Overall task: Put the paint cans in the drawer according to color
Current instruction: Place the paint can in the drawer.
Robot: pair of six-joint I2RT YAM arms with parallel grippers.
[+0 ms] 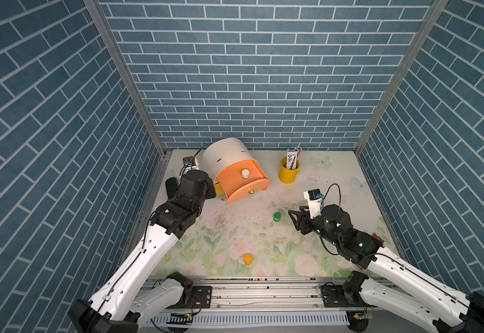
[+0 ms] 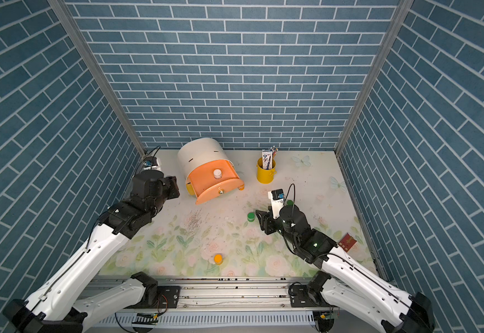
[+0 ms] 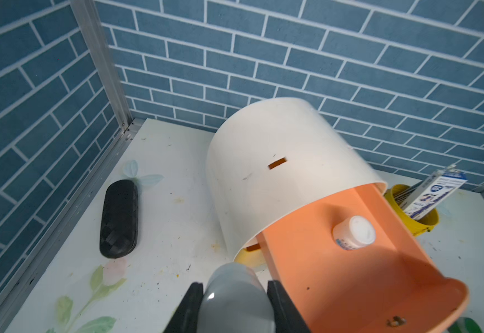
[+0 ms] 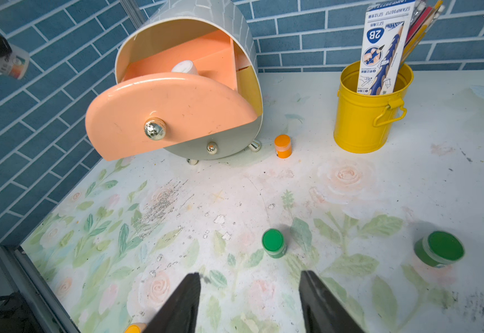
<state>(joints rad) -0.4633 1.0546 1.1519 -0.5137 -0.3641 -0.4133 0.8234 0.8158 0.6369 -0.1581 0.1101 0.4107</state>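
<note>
- The bench [image 1: 324, 173], under a worn floral cover, carries everything.
- The cream arch-topped cabinet [image 1: 226, 155] stands far, left of centre. Its peach top drawer [image 1: 230, 180] is pulled out toward the arms, so cans can be dropped in from above.
- The left tool [image 3: 235, 288] is clamped on a white-lidded paint can [image 3: 235, 308], held just left of the open drawer. It is probably meant to join its match inside.
- The right tool [image 4: 251, 275] hangs low over the bench with its jaws half apart and nothing between them. It faces the nearer green-lidded can [image 4: 274, 242], likely its next pick.
- The yellow bucket [image 4: 364, 115], far and right of the cabinet, holds a pencil box [image 4: 385, 49] marked "2B"; its other print is too small to read.
- A black glasses case [image 3: 119, 219] lies by the left wall.
- The second white-lidded can [image 1: 245, 173] sits in the peach drawer.
- The other green-lidded can [image 4: 439, 248] is further right.
- One orange-lidded can [image 4: 283, 145] is beside the cabinet's right foot, and another orange-lidded can [image 1: 248, 258] is near the front edge.
- The can labels are unreadable.
</note>
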